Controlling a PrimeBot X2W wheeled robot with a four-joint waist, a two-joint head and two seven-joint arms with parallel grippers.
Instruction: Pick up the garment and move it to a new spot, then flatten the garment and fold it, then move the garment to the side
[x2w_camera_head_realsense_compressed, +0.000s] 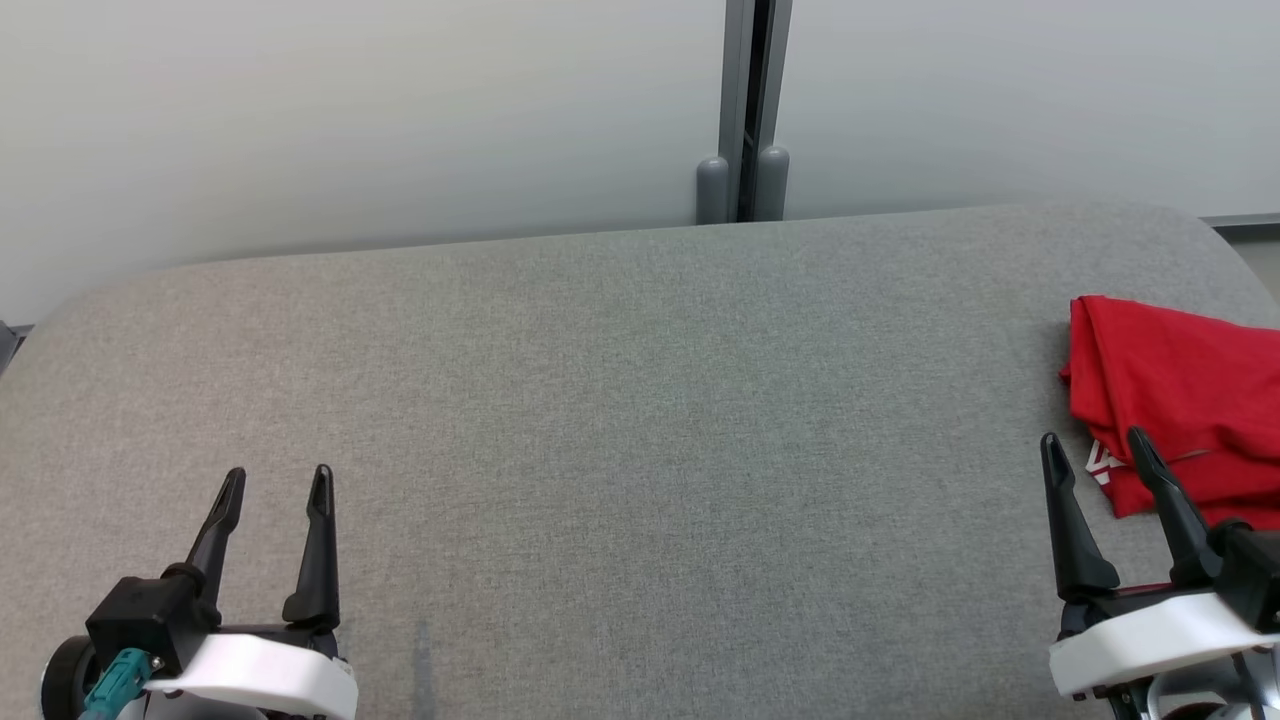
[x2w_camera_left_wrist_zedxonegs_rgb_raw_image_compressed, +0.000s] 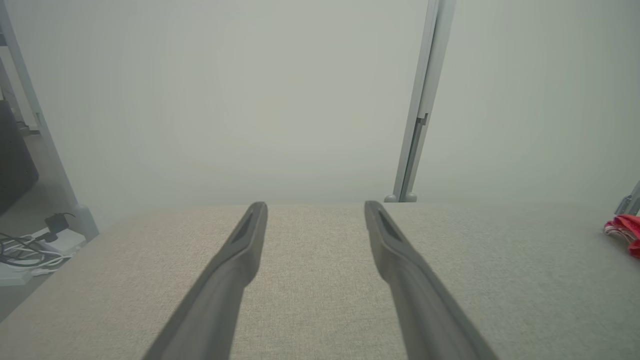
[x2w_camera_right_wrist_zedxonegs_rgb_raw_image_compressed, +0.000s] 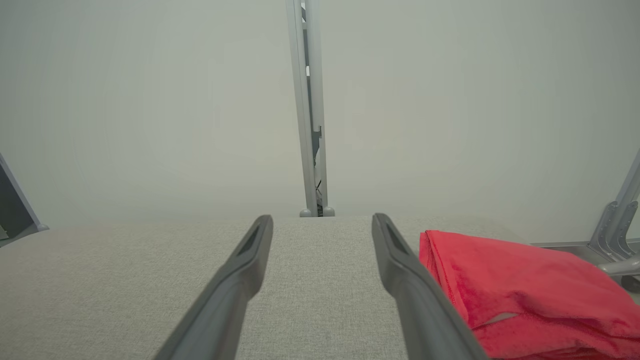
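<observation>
Here, the red garment (x2w_camera_head_realsense_compressed: 1180, 400) lies as a compact, layered bundle at the right end of the grey table (x2w_camera_head_realsense_compressed: 600, 420), partly cut off by the head view's edge. The left gripper (x2w_camera_head_realsense_compressed: 278, 473) and the right gripper (x2w_camera_head_realsense_compressed: 1092, 438) both stand with fingers spread wide and hold nothing. The scene fits either a folded garment already set aside or a bundle awaiting pickup, so the step in hand is unsettled. In either case it seems sound to keep the fingers from dragging the loose hem. The garment sits just beside the right gripper's outer finger, contact uncertain, and well apart from the left gripper
</observation>
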